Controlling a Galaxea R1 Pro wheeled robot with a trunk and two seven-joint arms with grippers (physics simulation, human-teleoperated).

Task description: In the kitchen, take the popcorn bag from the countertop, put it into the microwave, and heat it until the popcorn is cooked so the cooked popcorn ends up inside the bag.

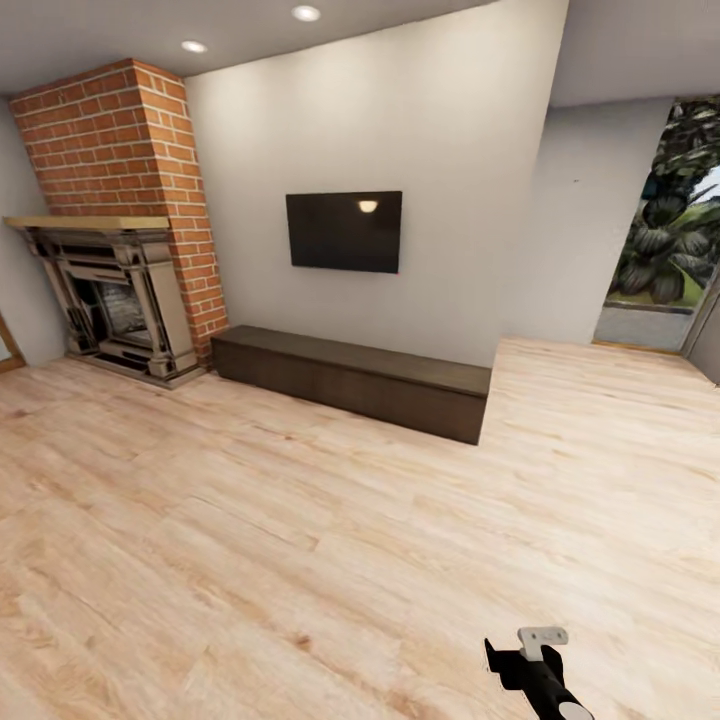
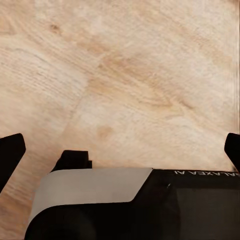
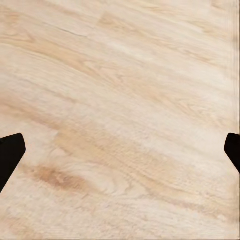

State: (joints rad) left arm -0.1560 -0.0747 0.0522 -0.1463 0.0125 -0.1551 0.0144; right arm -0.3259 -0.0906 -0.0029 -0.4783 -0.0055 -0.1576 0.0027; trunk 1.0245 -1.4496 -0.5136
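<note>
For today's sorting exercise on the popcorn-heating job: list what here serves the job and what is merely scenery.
Job:
right gripper, open
left gripper, open

Scenery:
brick fireplace
wall television
low dark bench
wood floor

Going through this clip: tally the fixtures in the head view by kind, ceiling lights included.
Brick fireplace: 1
Wall-mounted TV: 1
Dark low cabinet: 1
Recessed ceiling lights: 2
Total: 5
The wrist views look down on the wood floor.
</note>
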